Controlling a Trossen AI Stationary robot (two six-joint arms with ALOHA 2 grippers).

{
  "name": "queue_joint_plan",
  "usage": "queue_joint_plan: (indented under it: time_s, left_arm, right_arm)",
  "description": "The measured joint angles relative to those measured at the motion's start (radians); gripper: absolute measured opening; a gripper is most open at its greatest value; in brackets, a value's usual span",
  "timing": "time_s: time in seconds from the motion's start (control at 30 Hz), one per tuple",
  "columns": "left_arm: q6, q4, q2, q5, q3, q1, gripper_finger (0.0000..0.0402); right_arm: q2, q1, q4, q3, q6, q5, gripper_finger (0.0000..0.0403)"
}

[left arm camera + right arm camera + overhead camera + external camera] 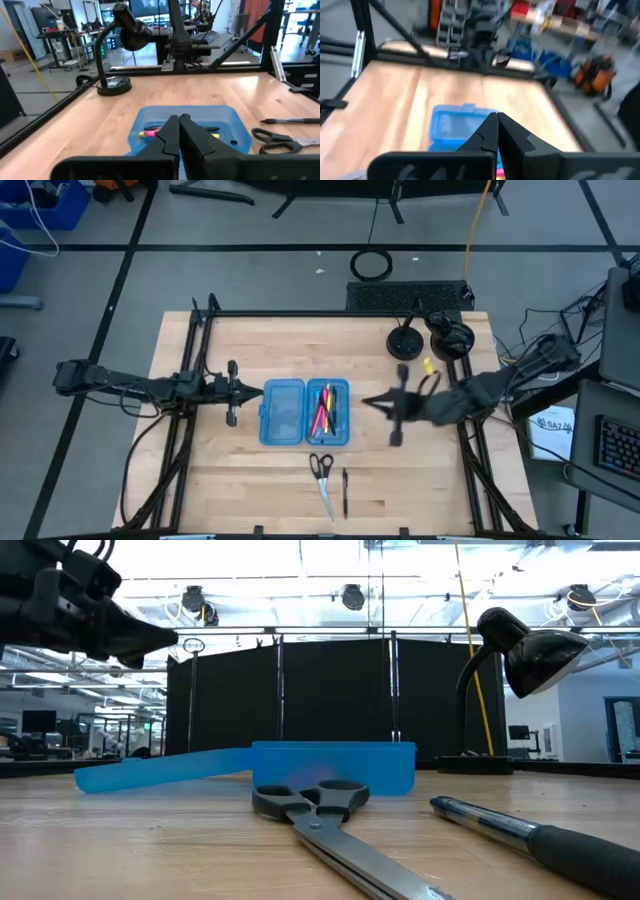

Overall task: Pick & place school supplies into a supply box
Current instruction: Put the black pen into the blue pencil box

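The blue supply box (305, 412) lies open on the middle of the table. Its left half (283, 412) is bare, and its right half (328, 410) holds pink, red, yellow and black pens. The scissors (321, 475) and a black pen (345, 492) lie flat on the table near the box's near side, and both show close up in the low view, scissors (310, 800) and pen (540, 835). My left gripper (256, 391) is shut and hovers just left of the box, raised above the table (165, 637). My right gripper (366, 402) is shut and hovers right of the box.
A black desk lamp (405, 340) and a second dark round object (450, 335) stand at the far right of the table, with a small yellow item (428, 365) beside them. Black frame rails (190, 380) run along the table's sides. Bare wood lies at the near left.
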Motion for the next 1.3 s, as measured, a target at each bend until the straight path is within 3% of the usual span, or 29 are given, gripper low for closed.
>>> queue_joint_plan:
  time_s: [0.27,0.4,0.53,0.7,0.83,0.97,1.1,1.3]
  left_arm:
    - [0.022,-0.036,0.000,0.000,0.001,0.000,0.0019]
    - [0.019,-0.056,0.000,0.000,0.001,0.000,0.0007]
    - [0.023,-0.083,0.001,0.000,0.001,0.000,0.0005]
    - [0.024,-0.078,0.000,0.000,0.001,0.000,0.0027]
    - [0.053,-0.072,0.000,0.000,0.001,0.000,0.0036]
    - [0.070,-0.073,0.000,-0.001,0.001,0.000,0.0035]
    - [0.074,-0.069,0.000,0.000,0.001,0.000,0.0037]
    - [0.075,-0.050,0.000,0.000,0.001,0.000,0.0037]
  right_arm:
    - [0.433,0.094,-0.401,0.537,0.347,-0.006,0.0000]
    - [0.625,0.123,-0.504,0.783,0.516,-0.099,0.0000]
    - [0.765,0.126,-0.618,0.938,0.827,-0.190,0.0000]
    - [0.864,0.098,-0.700,0.947,1.227,-0.353,0.0000]
    - [0.924,0.091,-0.746,0.948,1.344,-0.417,0.0000]
    - [0.976,0.084,-0.783,0.948,1.439,-0.413,0.0006]
    - [1.007,0.075,-0.787,0.919,1.508,-0.469,0.0045]
    - [1.014,0.088,-0.708,0.803,1.676,-0.544,0.0142]
